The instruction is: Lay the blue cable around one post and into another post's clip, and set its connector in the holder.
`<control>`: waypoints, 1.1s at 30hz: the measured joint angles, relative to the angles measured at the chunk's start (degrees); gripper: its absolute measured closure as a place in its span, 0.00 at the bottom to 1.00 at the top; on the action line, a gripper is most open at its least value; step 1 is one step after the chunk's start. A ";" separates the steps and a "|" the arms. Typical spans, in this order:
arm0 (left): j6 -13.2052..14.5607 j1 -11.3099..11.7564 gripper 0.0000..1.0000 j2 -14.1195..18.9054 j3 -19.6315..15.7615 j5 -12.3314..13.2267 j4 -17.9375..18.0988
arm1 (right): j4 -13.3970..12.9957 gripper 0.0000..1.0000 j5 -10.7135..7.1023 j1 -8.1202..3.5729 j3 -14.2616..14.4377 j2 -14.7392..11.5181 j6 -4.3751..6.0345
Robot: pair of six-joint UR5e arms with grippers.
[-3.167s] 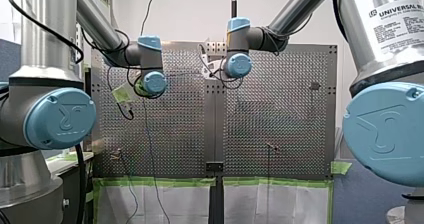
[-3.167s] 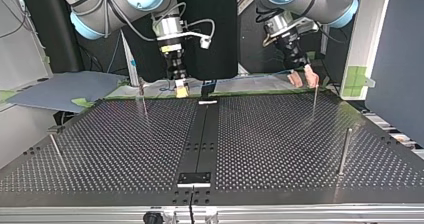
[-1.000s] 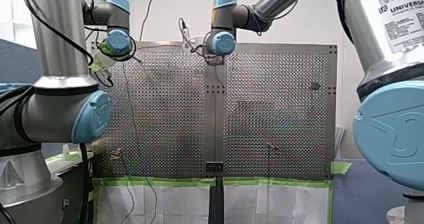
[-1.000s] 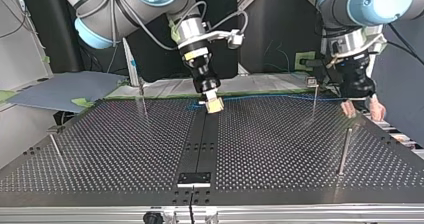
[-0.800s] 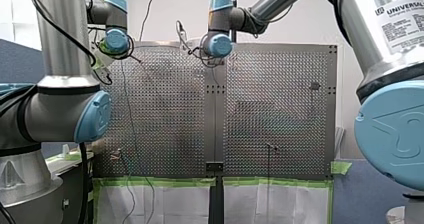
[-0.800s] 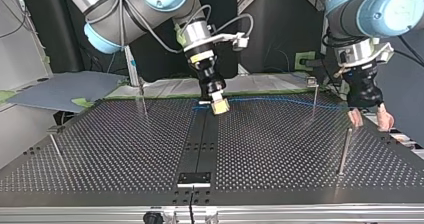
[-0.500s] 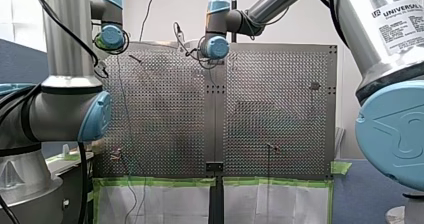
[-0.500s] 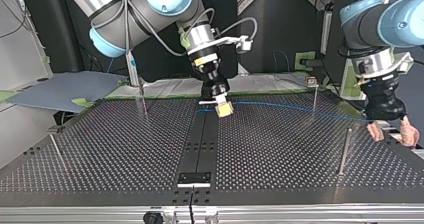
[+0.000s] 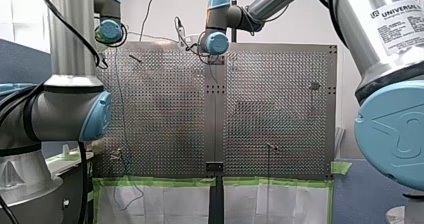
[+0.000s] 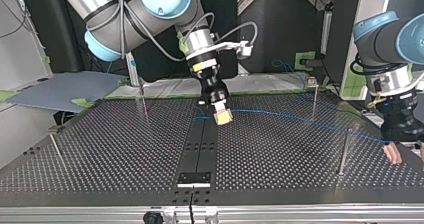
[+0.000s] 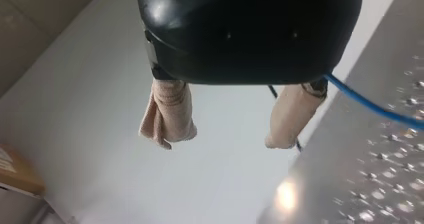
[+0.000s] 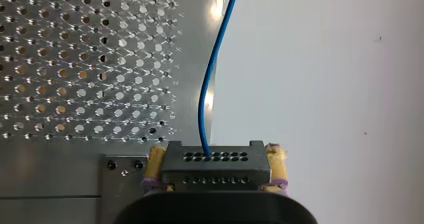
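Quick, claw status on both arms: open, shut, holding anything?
Left claw: open, gripping nothing; the blue cable runs past one finger.
Right claw: shut on the connector.

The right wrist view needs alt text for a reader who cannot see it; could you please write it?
My right gripper has its jaws shut on a dark connector with rows of small holes. The blue cable leaves the connector and curves ahead past the edge of the perforated table.
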 joint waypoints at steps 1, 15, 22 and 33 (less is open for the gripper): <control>0.18 0.01 0.00 -0.47 0.08 0.18 0.01 | -0.11 0.96 0.00 -0.02 -0.05 0.00 0.06; 1.33 1.14 0.00 -6.43 0.25 1.03 1.29 | -0.90 0.96 0.33 -0.87 -0.18 0.18 1.05; 1.87 1.95 0.00 -9.09 0.26 2.81 2.19 | -1.01 0.96 0.56 -1.66 -0.19 0.64 1.30; 2.76 1.85 0.00 -12.03 0.20 4.25 2.39 | -0.61 0.96 1.89 -3.30 -0.18 4.64 2.22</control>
